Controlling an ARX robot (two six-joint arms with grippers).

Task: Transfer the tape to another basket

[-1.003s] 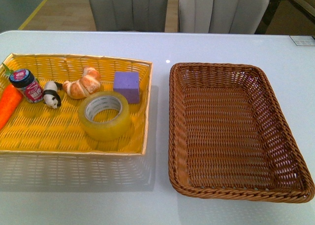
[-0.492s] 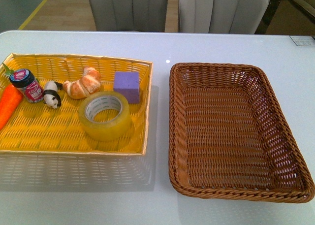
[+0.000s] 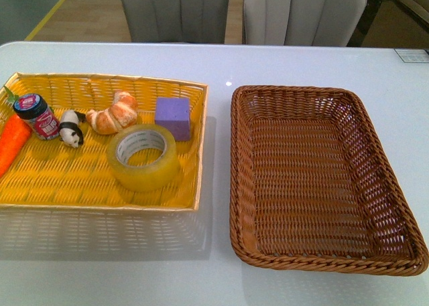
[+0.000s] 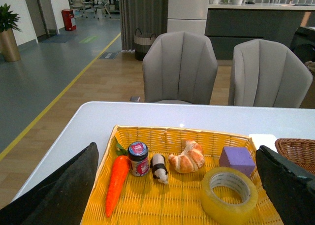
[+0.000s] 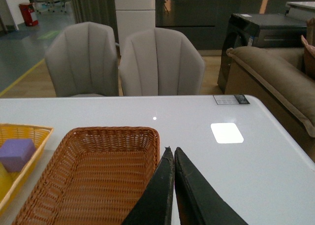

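Observation:
The tape (image 3: 143,157), a wide yellowish roll with a white printed core, lies flat in the yellow tray basket (image 3: 100,202) near its right front corner; it also shows in the left wrist view (image 4: 229,194). The dark brown wicker basket (image 3: 315,262) stands to the right, with nothing in it; its rim shows in the right wrist view (image 5: 113,131). Neither arm shows in the front view. My left gripper (image 4: 179,185) is open, held above and in front of the yellow tray. My right gripper (image 5: 172,150) is shut and empty, by the brown basket's right side.
In the yellow tray lie a purple block (image 3: 173,117), a croissant (image 3: 112,113), a panda figure (image 3: 70,128), a small jar (image 3: 37,116) and a carrot (image 3: 12,144). Two grey chairs (image 3: 241,11) stand behind the white table (image 3: 214,58).

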